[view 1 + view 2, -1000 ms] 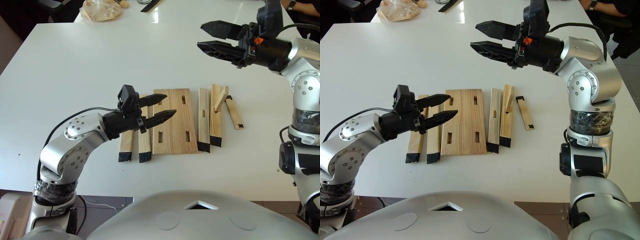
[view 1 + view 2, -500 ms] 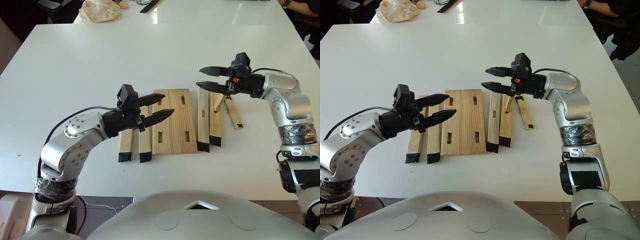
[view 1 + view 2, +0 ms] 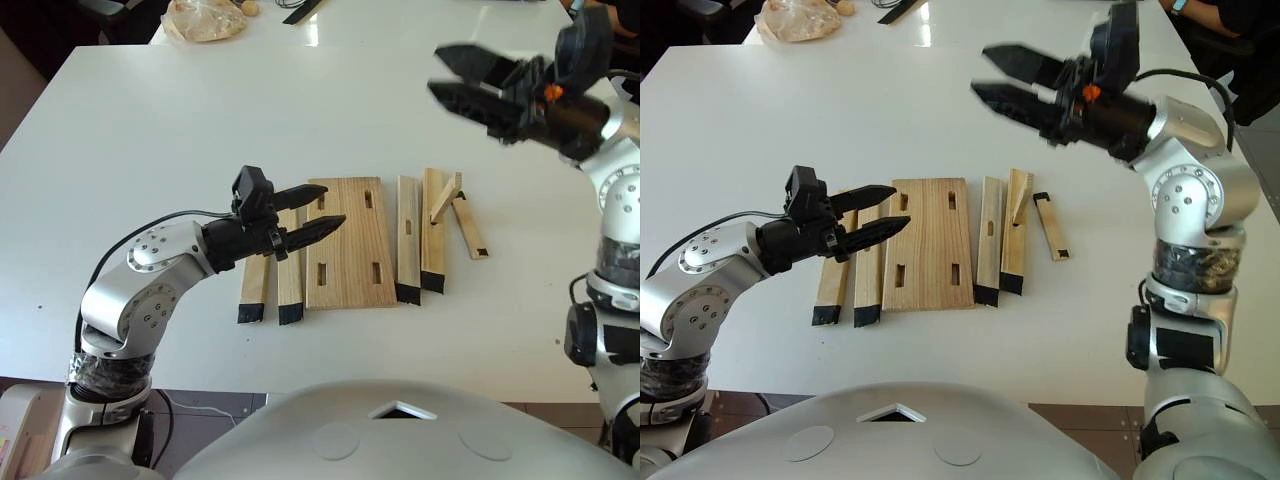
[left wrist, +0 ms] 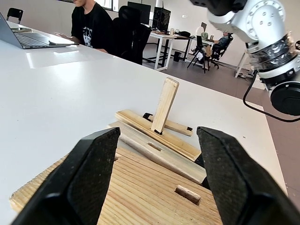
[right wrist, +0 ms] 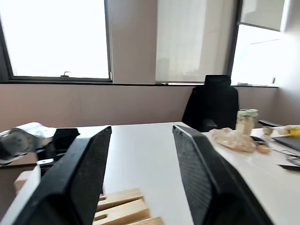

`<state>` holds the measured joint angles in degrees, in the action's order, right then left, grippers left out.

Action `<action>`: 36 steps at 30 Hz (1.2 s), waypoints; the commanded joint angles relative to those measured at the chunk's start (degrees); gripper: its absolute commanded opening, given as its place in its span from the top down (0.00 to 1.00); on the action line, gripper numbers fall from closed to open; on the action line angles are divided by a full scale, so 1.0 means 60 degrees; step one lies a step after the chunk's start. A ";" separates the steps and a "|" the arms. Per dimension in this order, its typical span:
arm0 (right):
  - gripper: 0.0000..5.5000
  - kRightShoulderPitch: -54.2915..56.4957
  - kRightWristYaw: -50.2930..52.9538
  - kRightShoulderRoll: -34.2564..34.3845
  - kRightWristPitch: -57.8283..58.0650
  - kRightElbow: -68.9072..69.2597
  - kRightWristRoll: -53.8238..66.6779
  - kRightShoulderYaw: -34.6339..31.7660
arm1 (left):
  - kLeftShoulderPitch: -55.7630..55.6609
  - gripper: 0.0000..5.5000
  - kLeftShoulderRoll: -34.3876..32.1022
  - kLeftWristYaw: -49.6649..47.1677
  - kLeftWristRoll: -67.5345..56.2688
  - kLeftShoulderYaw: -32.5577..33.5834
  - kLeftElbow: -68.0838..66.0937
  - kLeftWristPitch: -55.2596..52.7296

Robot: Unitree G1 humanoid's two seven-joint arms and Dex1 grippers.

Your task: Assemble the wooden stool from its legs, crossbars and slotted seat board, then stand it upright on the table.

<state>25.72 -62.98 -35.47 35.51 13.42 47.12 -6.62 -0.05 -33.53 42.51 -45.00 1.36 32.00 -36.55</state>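
Wooden parts lie on my tabletop (image 3: 200, 120): two legs (image 3: 289, 285) beneath my spread, empty left pincer (image 3: 320, 206), one slotted seat board (image 3: 345, 250), two more legs (image 3: 407, 235), then two crossbars (image 3: 468, 228), one leaning tilted. My right pincer (image 3: 442, 70) hangs spread, high over the right side.

Bare white table (image 3: 150, 130) stretches across the upper left and centre of the frame, an open way in toward the wood from the far side. A narrower bare strip runs along the lower edge. In mid-frame the seat board (image 3: 345, 250) lies flat, with 2 legs (image 3: 290, 290) just beside its left edge and 2 more legs (image 3: 407, 235) just beside its right; the gaps between are narrow. A crossbar (image 3: 445, 197) stands tilted up from the rightmost leg, the 1 raised obstacle. A second crossbar (image 3: 470, 230) lies flat to its right. The left gripper (image 3: 330, 203), jaws apart, hovers over the board's upper left corner. The right gripper (image 3: 436, 69), jaws apart, hangs high at upper right, well apart from the wood. A bag (image 3: 203, 18) sits at the top left.
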 commanded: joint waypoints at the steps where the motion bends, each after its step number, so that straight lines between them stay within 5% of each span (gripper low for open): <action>1: 0.56 -0.2116 -0.1306 -0.1209 -0.0602 0.0496 -0.1414 0.1381 | 0.0125 0.45 0.0031 -0.0140 0.0104 0.0061 0.0122 0.0084; 9: 0.56 -0.2867 -0.1896 -0.1569 -0.4548 -0.2911 -0.5340 0.3168 | 0.0227 0.45 0.0146 -0.0313 0.0165 -0.0029 0.0223 0.0141; 20: 0.56 -0.1684 -0.2033 -0.2154 -0.6784 -0.5199 -0.6706 0.3127 | 0.0720 0.45 0.0308 -0.0624 0.0270 -0.0054 0.0525 0.0301; 25: 0.56 -0.2290 -0.2040 -0.2690 -0.4108 -0.2360 -0.4524 0.1740 | 0.1108 0.45 0.0447 -0.0870 0.0381 -0.0023 0.0809 0.0395; 30: 0.45 -0.5102 0.0990 -0.2379 -0.1084 0.1233 -0.4505 0.0679 | 0.1532 0.45 0.0410 -0.1018 0.0364 0.0142 0.1037 0.0475; 36: 0.45 -0.6268 0.3838 -0.1116 0.1142 0.3142 -0.4774 0.0754 | 0.1449 0.45 0.0325 -0.1038 0.0351 0.0190 0.1020 0.0422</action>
<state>-12.02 -45.16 -44.88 38.66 28.95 18.90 -2.11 9.29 -31.01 36.46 -43.32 2.36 37.96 -34.02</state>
